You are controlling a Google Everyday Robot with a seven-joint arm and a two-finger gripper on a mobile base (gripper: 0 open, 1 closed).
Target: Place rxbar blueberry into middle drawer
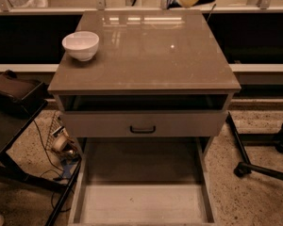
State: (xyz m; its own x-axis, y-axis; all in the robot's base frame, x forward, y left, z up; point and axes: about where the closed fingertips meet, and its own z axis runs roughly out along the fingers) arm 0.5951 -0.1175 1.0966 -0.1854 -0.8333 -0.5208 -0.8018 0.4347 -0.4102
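**Camera view, from above and in front.** Shows a grey cabinet with a glossy brown top (146, 55), carrying only a white bowl (80, 45) near the rear left corner. Below the front edge of the top, a dark open slot. Under that, a grey drawer front (99, 125) with a small black handle (142, 129) at its centre, closed or nearly so.

Beneath the drawer front, the middle drawer (141, 204), pulled well out toward the lower edge of the frame. Low side walls left and right; pale floor exposed from wall to wall.

No rxbar blueberry on that floor or on the cabinet top; visible instead at the top edge of the frame, beyond the rear right of the cabinet top, likely held there. Gripper itself outside the frame, with no part of the arm showing; width of opening impossible to tell.

Beside the cabinet: a black stand (14, 98) at left, tangled cables (61, 147) on the speckled ground by the left front leg, and a chair base (259, 166) at right.

**Reading of progress.** Drawer open and ready to receive, so access judged complete. Delivery not yet done, going by the vacant drawer floor. Left to do, presumably:
- bringing the bar over the open tray;
- lowering it between the side walls;
- releasing it flat, clear of the drawer front above.

Bar possibly held at present, though without confirmation here.
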